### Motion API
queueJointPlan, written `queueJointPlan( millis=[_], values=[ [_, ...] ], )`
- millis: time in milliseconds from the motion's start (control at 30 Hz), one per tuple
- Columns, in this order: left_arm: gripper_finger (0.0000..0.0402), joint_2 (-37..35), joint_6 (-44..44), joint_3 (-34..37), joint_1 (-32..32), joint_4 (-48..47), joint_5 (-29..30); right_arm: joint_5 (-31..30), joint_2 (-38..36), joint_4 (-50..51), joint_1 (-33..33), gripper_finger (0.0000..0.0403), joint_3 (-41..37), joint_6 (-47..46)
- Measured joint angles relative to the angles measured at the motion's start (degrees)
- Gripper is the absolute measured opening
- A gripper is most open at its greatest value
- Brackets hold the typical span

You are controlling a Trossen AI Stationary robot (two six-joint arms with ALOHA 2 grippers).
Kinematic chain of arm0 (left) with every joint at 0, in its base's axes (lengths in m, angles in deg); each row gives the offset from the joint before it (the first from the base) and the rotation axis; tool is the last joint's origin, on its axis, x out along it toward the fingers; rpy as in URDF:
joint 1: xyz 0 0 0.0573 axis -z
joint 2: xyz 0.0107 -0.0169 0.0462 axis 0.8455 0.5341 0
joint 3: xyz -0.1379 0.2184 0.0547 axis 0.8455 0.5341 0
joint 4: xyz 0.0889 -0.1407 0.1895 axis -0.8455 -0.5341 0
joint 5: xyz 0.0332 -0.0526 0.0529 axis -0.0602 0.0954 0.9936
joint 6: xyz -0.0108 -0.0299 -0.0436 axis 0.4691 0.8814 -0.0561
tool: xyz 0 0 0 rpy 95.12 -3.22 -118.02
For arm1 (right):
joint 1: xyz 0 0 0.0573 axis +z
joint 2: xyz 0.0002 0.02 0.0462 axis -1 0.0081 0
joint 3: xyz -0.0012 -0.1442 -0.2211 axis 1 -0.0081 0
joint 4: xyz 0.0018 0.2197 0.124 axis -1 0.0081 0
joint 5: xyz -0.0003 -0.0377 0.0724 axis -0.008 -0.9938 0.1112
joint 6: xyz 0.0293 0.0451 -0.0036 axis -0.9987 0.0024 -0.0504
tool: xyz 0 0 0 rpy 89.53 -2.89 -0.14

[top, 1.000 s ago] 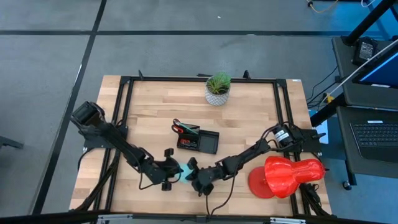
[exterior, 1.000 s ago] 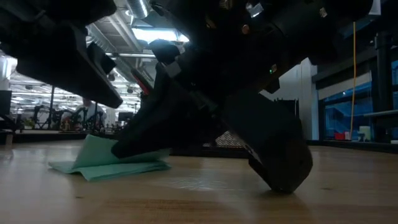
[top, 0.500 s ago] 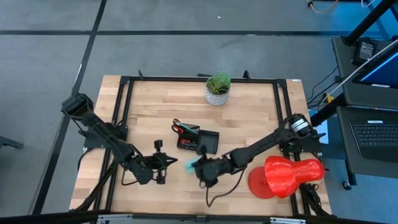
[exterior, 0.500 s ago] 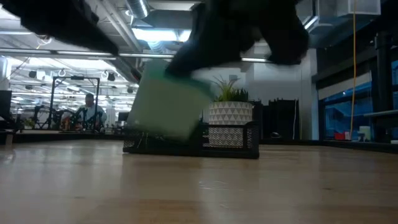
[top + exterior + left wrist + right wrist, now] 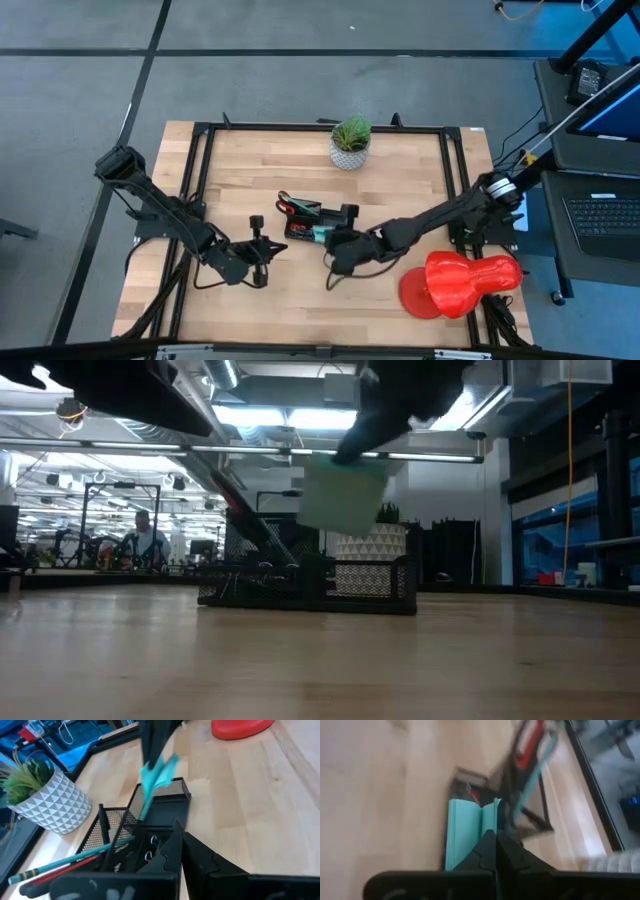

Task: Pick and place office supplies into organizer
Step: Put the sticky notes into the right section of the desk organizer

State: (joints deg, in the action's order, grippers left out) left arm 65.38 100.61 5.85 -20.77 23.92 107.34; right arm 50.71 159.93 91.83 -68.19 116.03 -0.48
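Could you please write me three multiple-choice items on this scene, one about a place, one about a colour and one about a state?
1. Where is the notepad?
A. Flat on the table
B. Held in the air over the organizer
C. Beside the plant pot

2. What colour is the large plastic object at the table's right edge?
A. Red
B. Yellow
C. White

3. How is the right end effector?
A. Wide open and empty
B. Shut on the organizer's wall
C. Shut on the notepad

Answers: 1 B, since the low view shows the pad hanging clear of the wood, above the mesh tray. 2 A, as the high view shows it bright red. 3 C, since the right wrist view shows the fingers pinched together on the pad's edge.
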Motion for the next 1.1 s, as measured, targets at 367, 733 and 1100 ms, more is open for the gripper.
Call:
queueJointPlan(
  millis=[367,733,1100],
  values=[
    [0.0003,0.0,-3.5,0.0,0.02,-0.46,-0.52,0.0,0.76,6.65,-4.38,0.0001,-0.15,-6.75],
    [0.0004,0.01,-5.53,0.0,0.02,-0.48,-0.83,0.0,0.76,8.63,-4.53,0.0001,-0.17,-9.35],
    [0.0004,0.02,-6.38,-0.04,0.02,-2.69,-2.78,0.04,4.45,10.49,-5.34,0.0001,-0.17,-11.56]
  ],
)
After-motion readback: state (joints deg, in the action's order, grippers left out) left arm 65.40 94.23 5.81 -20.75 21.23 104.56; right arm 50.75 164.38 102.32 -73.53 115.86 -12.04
